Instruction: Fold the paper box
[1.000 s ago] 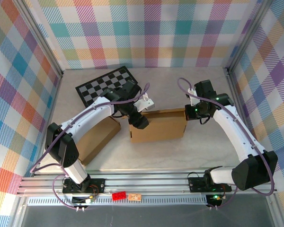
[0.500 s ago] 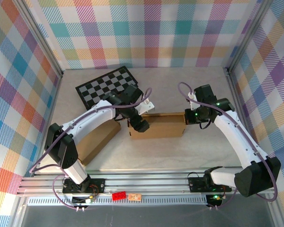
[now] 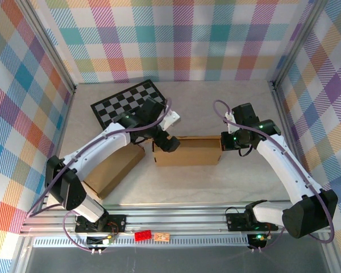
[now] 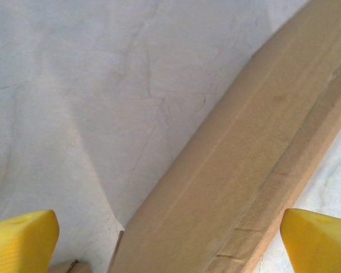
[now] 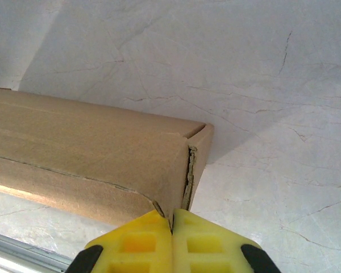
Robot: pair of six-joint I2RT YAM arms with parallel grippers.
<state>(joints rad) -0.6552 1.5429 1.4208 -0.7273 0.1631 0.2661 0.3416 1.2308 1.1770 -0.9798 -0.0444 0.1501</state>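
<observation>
The paper box (image 3: 187, 151) is a long brown cardboard box lying across the middle of the table. My left gripper (image 3: 170, 143) hangs over its left end, open wide. In the left wrist view the yellow fingertips (image 4: 23, 239) stand far apart, with the box's top panel (image 4: 233, 187) below and between them, untouched. My right gripper (image 3: 228, 139) is at the box's right end. There, the right wrist view shows my right gripper (image 5: 171, 219) shut, pinching the thin edge of the box's end corner (image 5: 184, 170).
A black-and-white checkerboard (image 3: 125, 102) lies at the back left. A second flat cardboard piece (image 3: 111, 170) lies under my left arm. Plaid walls close in three sides. An aluminium rail (image 3: 176, 219) runs along the near edge.
My left gripper has opened wide and drawn slightly back from the box's left end. The box now lies flatter and a little farther back. The right gripper has stayed shut at the right end.
</observation>
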